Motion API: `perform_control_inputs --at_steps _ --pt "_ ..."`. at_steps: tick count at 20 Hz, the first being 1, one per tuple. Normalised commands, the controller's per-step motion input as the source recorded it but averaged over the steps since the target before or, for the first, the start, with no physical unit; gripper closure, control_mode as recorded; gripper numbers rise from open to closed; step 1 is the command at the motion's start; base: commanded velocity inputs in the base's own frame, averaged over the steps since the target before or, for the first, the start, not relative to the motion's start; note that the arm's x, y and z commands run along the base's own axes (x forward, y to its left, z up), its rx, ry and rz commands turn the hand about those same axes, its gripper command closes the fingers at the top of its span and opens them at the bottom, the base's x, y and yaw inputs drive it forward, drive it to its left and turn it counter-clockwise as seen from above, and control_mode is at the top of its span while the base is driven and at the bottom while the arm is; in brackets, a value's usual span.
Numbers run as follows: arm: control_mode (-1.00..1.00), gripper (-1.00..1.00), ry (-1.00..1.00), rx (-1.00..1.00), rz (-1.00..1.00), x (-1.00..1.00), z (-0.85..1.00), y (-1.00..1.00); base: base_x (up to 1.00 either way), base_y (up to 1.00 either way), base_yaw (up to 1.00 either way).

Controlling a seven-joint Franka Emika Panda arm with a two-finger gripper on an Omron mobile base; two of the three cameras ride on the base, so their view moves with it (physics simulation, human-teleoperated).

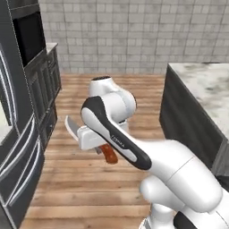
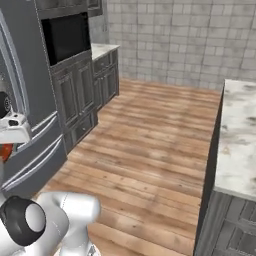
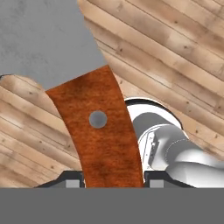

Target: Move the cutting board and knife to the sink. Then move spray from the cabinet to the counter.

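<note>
Carrying the knife point(image 3: 98, 127), the gripper point(image 1: 99, 146) is closed about halfway on its reddish-brown handle, the two finger tips pressing either side of the handle at the bottom of the hand view. The knife's long axis runs crosswise to the gripper's own line: handle at the fingers, one rivet part-way up, then the broad grey blade beyond. In the left base view the blade tip juts out to the left of the white hand and the handle end pokes out below it, so the knife hangs roughly level above the wooden floor point(image 1: 89, 188), well clear of any surface. In the right base view a bit of orange handle point(image 2: 4, 151) shows at the left edge below the white hand.

Neither the sink nor the cutting board can be made out from here, so which way the sink lies from the knife cannot be told. My guess is that the base must drive or turn before the knife can be set down.

One knife, one gripper. One white marble-look counter point(image 1: 210, 89) stands to the right, near but apart from the arm. Dark lower cabinets point(image 2: 80, 95) line the left wall, with a black oven opening point(image 2: 65, 35) above them, and a second stretch of pale countertop point(image 2: 102, 49) farther back.
</note>
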Motion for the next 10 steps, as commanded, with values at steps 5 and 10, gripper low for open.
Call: perform_control_inputs --at_steps 5,10 --pt "1.00 1.00 0.00 0.00 0.00 0.00 0.00 0.00 -0.79 -0.62 -0.53" --pt "1.00 1.00 0.00 0.00 0.00 0.00 0.00 0.00 -0.05 -1.00 -0.45"
